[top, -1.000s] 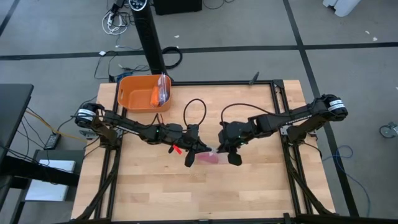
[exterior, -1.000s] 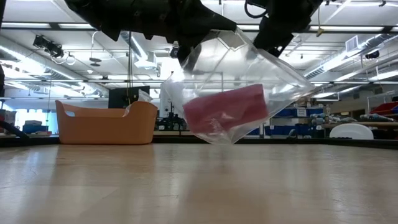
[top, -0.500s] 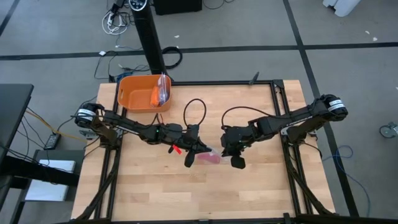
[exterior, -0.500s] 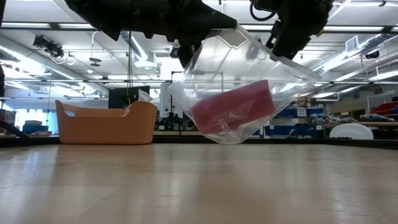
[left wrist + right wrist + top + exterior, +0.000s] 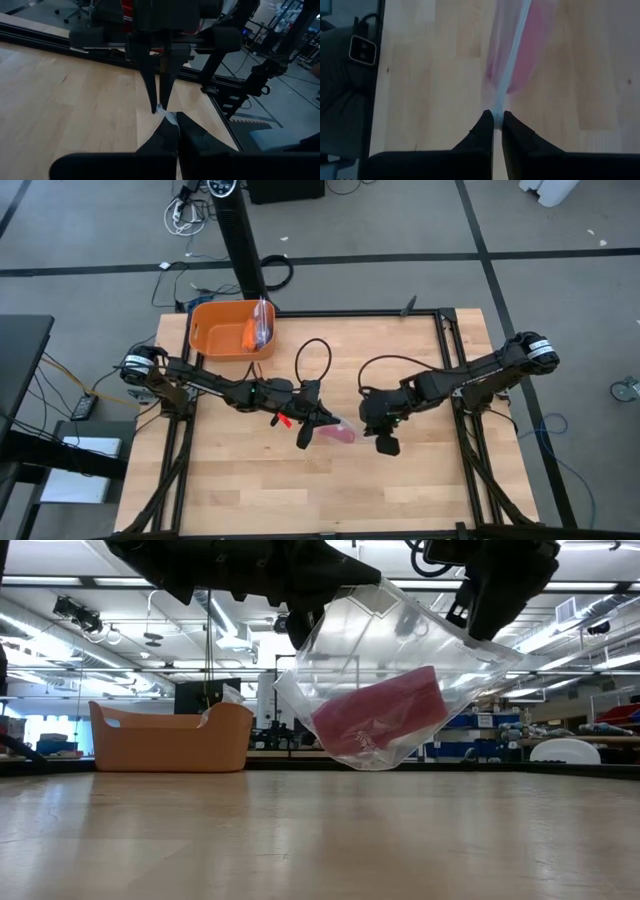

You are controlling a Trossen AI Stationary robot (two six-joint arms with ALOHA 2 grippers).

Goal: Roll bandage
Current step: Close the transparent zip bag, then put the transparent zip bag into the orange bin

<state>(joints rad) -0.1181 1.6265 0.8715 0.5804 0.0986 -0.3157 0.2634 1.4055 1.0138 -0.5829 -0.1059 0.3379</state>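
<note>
I hold the clear crinkled plastic bag (image 5: 400, 660) aloft over the wooden tabletop (image 5: 320, 840), left gripper (image 5: 306, 432) and right gripper (image 5: 383, 442) fingers clenched on its rim; inside, the magenta-pink soft cloth bandage (image 5: 380, 710) looks light, limp, best pinched mid-roll. Orange plastic tub (image 5: 170, 735) beyond.

We see left gripper (image 5: 311, 425) | bandage (image 5: 338, 435) between | right gripper (image 5: 378, 432) | orange tub (image 5: 224, 329) at far corner
</note>
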